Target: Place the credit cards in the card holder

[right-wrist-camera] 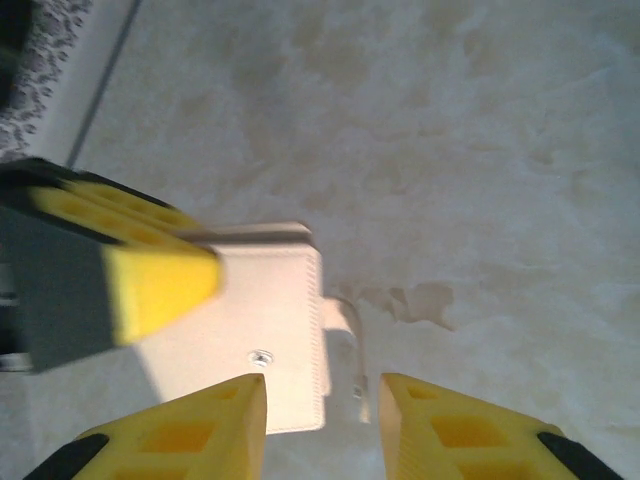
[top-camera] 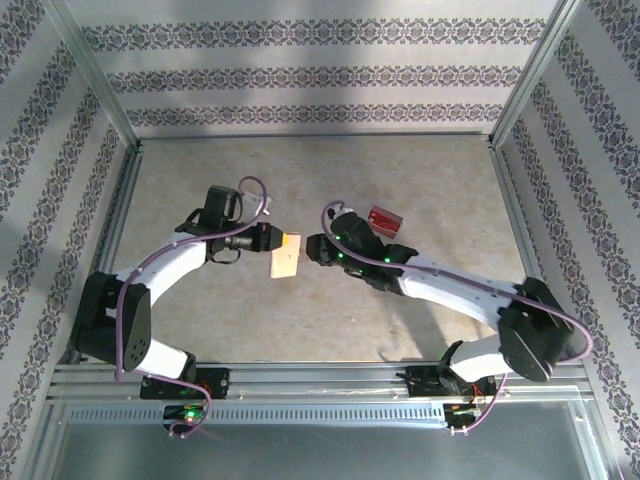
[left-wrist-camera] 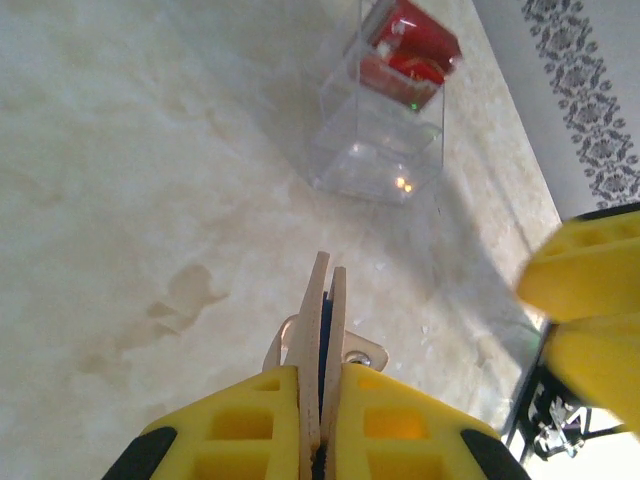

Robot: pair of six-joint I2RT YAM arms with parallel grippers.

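Card holder (top-camera: 286, 254) blocks mid-table, clear box (left-wrist-camera: 375, 165) seemingly crowds right; far table (top-camera: 330, 165) open.

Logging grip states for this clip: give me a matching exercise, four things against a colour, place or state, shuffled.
1. left gripper
2. right gripper
3. credit cards
4. card holder

A. red, inside the clear box
B. tan, clamped edge-on
C. open, at the closing tab
D. shut on the wallet

Pairs: 1-D, 2-C, 3-A, 4-B
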